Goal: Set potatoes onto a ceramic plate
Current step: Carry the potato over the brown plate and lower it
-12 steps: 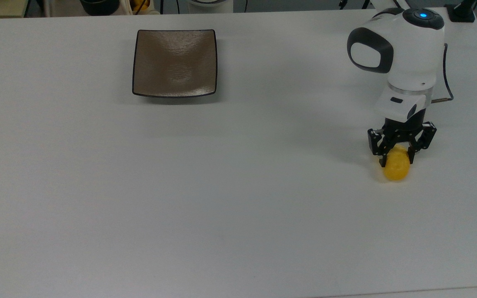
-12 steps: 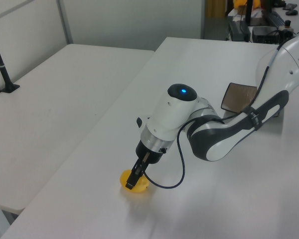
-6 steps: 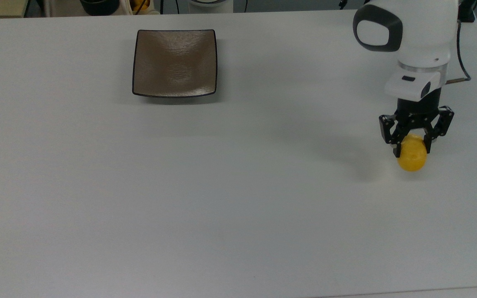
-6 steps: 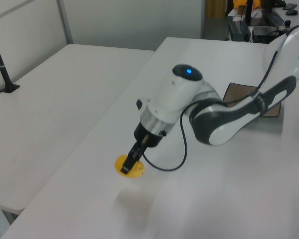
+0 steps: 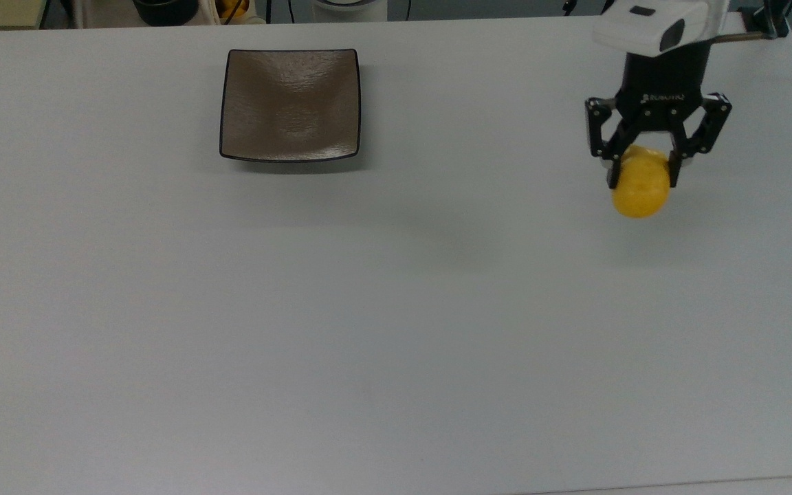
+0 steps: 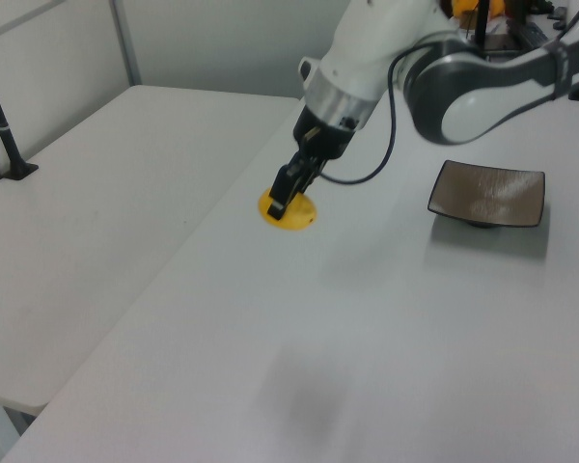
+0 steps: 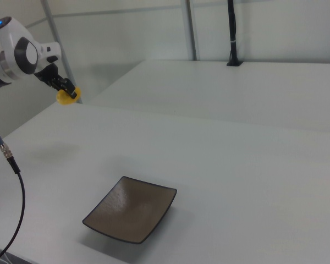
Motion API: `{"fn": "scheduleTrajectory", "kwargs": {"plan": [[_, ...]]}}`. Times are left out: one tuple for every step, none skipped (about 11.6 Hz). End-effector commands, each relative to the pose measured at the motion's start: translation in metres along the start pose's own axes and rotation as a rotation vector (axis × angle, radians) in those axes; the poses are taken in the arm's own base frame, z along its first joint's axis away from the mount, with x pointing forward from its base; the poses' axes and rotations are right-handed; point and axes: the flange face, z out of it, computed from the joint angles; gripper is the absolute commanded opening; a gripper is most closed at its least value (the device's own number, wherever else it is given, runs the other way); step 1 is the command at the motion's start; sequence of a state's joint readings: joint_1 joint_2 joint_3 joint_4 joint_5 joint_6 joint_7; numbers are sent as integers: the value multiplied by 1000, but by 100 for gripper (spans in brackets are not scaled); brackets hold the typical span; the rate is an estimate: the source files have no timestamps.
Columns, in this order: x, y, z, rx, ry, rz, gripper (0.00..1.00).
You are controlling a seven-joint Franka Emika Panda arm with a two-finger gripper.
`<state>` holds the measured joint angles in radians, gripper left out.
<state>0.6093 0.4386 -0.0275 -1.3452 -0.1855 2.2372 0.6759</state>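
Note:
A yellow-orange potato (image 5: 639, 190) hangs well above the white table, held between the black fingers of my gripper (image 5: 641, 176), which is shut on it. In the left view the potato (image 6: 288, 213) floats high over the table's left side, with my gripper (image 6: 288, 192) pointing down at it. The right view has the potato (image 7: 65, 97) and my gripper (image 7: 67, 91) at far left. The square brown-grey ceramic plate (image 5: 291, 104) with its black rim sits bare at the top view's upper left, far from the gripper; it also lies at right in the left view as the plate (image 6: 487, 193) and low in the right view as the plate (image 7: 131, 208).
A second white table (image 6: 87, 203) stands beside this one across a narrow gap. A black cable (image 7: 11, 165) hangs at the right view's left edge. A black post (image 7: 231, 33) rises from the far table. Dark objects (image 5: 166, 9) sit beyond the table's far edge.
My gripper has lifted the potato off the table and carried it upward in the top view, rising high; its shadow on the table has faded and spread.

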Motion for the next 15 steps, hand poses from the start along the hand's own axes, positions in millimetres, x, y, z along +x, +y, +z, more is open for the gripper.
{"fn": "scheduleTrajectory", "kwargs": {"plan": [[-3, 61, -64, -24, -128, 62, 24], [-1, 84, -86, -23, -176, 51, 24], [-3, 106, -109, -21, -217, 32, 24], [-9, 127, -124, -18, -263, 2, 24], [-14, 149, -137, -8, -317, -22, 24], [-20, 169, -149, 8, -376, -60, 24], [-28, 187, -161, 29, -437, -107, 24], [-36, 208, -169, 40, -484, -150, 24], [-45, 227, -177, 48, -525, -174, 24], [-52, 247, -180, 49, -557, -189, 24], [-58, 270, -186, 60, -563, -214, 24], [-71, 290, -183, 69, -573, -233, 24], [-79, 308, -174, 60, -591, -206, 24], [-81, 326, -166, 48, -603, -180, 24], [-81, 346, -157, 40, -588, -137, 24]]}}
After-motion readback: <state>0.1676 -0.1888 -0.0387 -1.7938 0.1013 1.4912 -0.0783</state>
